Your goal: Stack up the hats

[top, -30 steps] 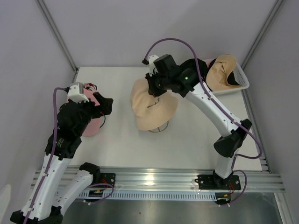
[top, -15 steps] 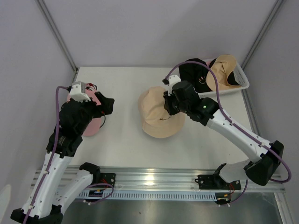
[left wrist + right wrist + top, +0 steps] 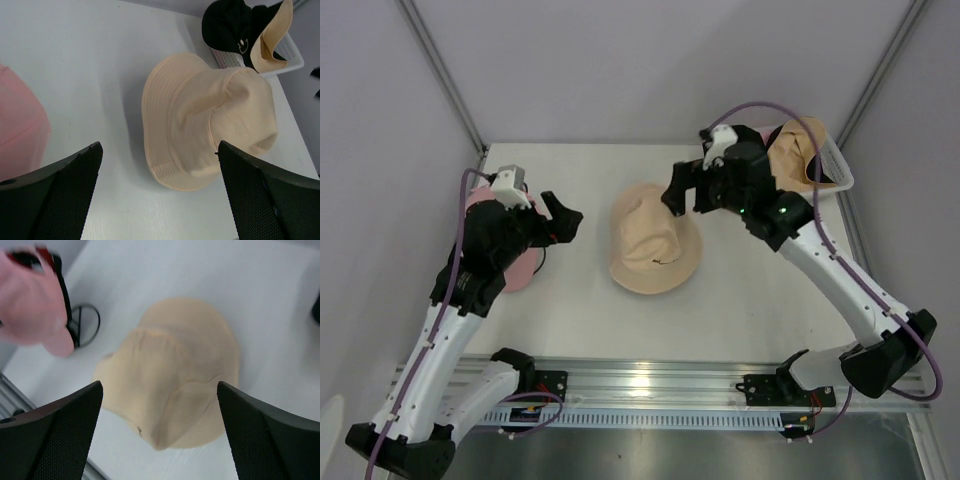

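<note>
Stacking looks barely begun: tan hat (image 3: pixel 655 245) lies alone mid-counter, pink hat (image 3: pixel 515 270) at the left edge, black hat (image 3: pixel 227 27) and second tan hat (image 3: pixel 800 150) in basket (image 3: pixel 840 178), far right corner. Right gripper (image 3: pixel 678 195) above tan hat, left gripper (image 3: pixel 565 215) by pink hat, both wide apart and empty.

White, matte bench (image 3: pixel 590 320), flat, bounded by grey walls on three sides.

Items on it:

1. Tan fabric bucket hat (image 3: pixel 655 240), near the centre, crown up and dented, brim spread over a wire stand.
2. Pink fabric hat (image 3: pixel 523 270), at the left edge, partly hidden under the left arm; type cannot be determined. Well apart from the tan hat.
3. Thin black loop (image 3: pixel 99 322), just beside the pink hat on its inner side.
4. White plastic mesh basket (image 3: pixel 840 172), at the far right corner.
</note>
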